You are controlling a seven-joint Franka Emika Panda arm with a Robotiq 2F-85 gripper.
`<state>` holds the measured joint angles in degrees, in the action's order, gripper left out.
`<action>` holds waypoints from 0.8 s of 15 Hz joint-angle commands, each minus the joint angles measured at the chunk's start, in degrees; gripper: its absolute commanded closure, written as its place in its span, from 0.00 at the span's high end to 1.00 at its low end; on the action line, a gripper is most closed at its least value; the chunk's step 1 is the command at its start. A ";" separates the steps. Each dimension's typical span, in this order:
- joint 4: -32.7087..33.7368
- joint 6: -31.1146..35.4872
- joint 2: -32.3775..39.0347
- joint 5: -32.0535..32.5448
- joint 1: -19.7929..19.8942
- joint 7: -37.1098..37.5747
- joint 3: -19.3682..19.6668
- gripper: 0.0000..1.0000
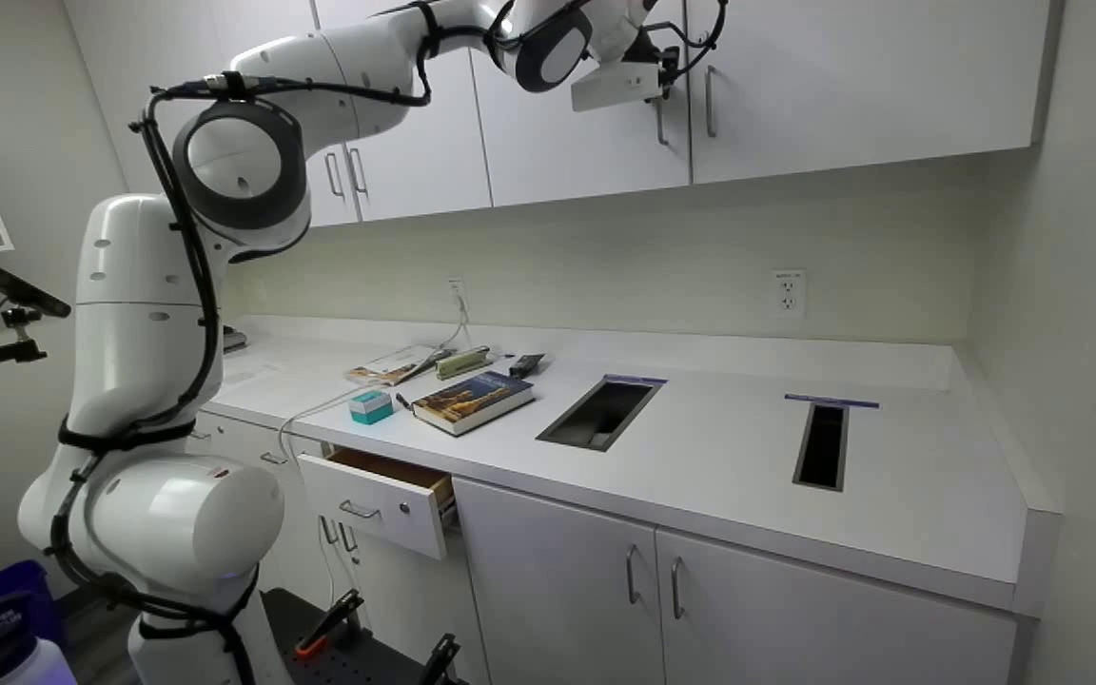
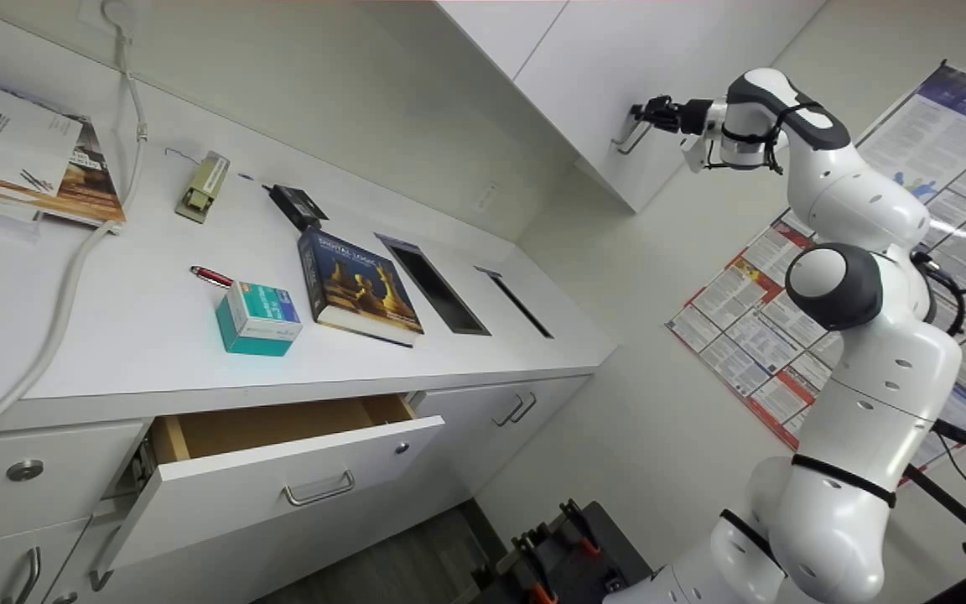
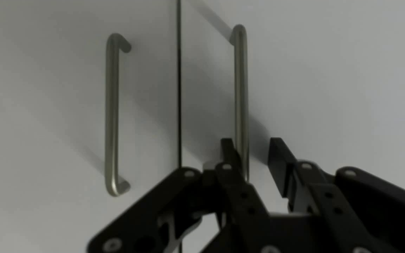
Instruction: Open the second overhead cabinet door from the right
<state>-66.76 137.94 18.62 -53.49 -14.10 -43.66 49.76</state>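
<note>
The second overhead door from the right [image 1: 577, 143] is white and shut. It also fills the right side of the wrist view [image 3: 329, 88]. Its metal bar handle [image 3: 241, 91] shows in the wrist view, and its lower part shows in an exterior view [image 1: 661, 126]. My gripper [image 3: 251, 147] is open, its fingers either side of this handle. The handle lies close to the left finger in the wrist view; I cannot tell if they touch. The right finger is apart from it. The gripper also shows in both exterior views [image 1: 666, 78] [image 2: 652, 114].
The rightmost overhead door [image 1: 862, 86] is shut, its handle [image 3: 112, 112] parallel across the seam. Below, a drawer [image 1: 372, 499] stands open. A book [image 1: 474, 401], teal box [image 1: 371, 407] and two cutouts [image 1: 602, 414] [image 1: 821, 445] are on the counter [image 1: 700, 476].
</note>
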 commanded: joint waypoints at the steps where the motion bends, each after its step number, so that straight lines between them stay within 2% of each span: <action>1: 0.84 1.26 0.46 1.74 -0.79 2.18 0.85 0.00; 6: -3.65 4.76 -2.03 10.70 -6.62 10.18 4.38 0.02; 12: -11.50 11.23 -5.24 25.61 -19.51 24.32 12.80 0.02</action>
<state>-72.09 146.25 17.29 -34.51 -25.71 -24.17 58.61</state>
